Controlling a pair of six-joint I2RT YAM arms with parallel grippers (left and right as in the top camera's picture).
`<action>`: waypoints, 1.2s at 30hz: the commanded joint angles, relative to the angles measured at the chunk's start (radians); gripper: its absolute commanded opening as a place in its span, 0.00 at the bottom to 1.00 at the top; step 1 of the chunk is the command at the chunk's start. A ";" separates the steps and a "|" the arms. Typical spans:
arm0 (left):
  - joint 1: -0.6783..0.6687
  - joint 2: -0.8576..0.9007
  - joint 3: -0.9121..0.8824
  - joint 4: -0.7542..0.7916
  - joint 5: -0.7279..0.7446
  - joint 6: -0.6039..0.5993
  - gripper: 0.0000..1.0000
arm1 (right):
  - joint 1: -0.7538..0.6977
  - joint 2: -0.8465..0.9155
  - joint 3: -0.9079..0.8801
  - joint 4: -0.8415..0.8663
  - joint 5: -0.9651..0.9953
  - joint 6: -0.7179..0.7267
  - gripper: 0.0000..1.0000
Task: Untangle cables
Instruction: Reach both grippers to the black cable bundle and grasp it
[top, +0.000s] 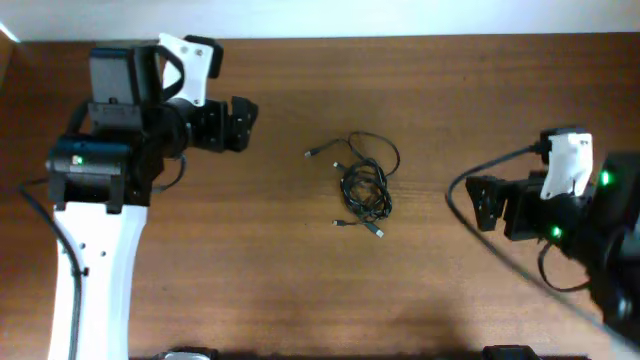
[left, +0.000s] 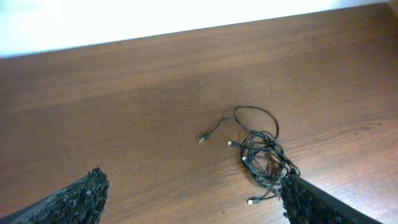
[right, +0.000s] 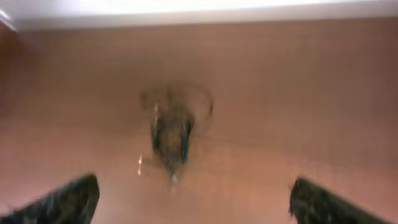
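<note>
The cables (top: 364, 184) lie as one small knotted bundle of thin black cords with silvery plug ends in the middle of the brown table. The bundle shows in the left wrist view (left: 264, 155) and, blurred, in the right wrist view (right: 172, 134). My left gripper (top: 243, 122) is open and empty, to the left of the bundle and apart from it; its fingers frame the table in the left wrist view (left: 193, 199). My right gripper (top: 480, 200) is open and empty, to the right of the bundle; it also shows in the right wrist view (right: 193, 202).
A white wall strip (top: 400, 15) runs along the table's far edge. A thicker black arm cable (top: 500, 250) loops in the air above the table by the right arm. The left arm's white base (top: 90, 280) stands at the front left.
</note>
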 joint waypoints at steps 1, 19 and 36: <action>-0.127 0.100 0.031 -0.013 -0.075 -0.006 0.91 | 0.004 0.155 0.149 -0.028 -0.084 0.005 0.99; -0.483 0.799 0.028 0.301 -0.040 0.280 0.69 | -0.207 0.383 0.148 -0.089 -0.102 0.004 0.93; -0.425 0.895 0.027 0.452 0.177 0.516 0.12 | -0.207 0.455 0.148 -0.084 -0.102 0.004 0.93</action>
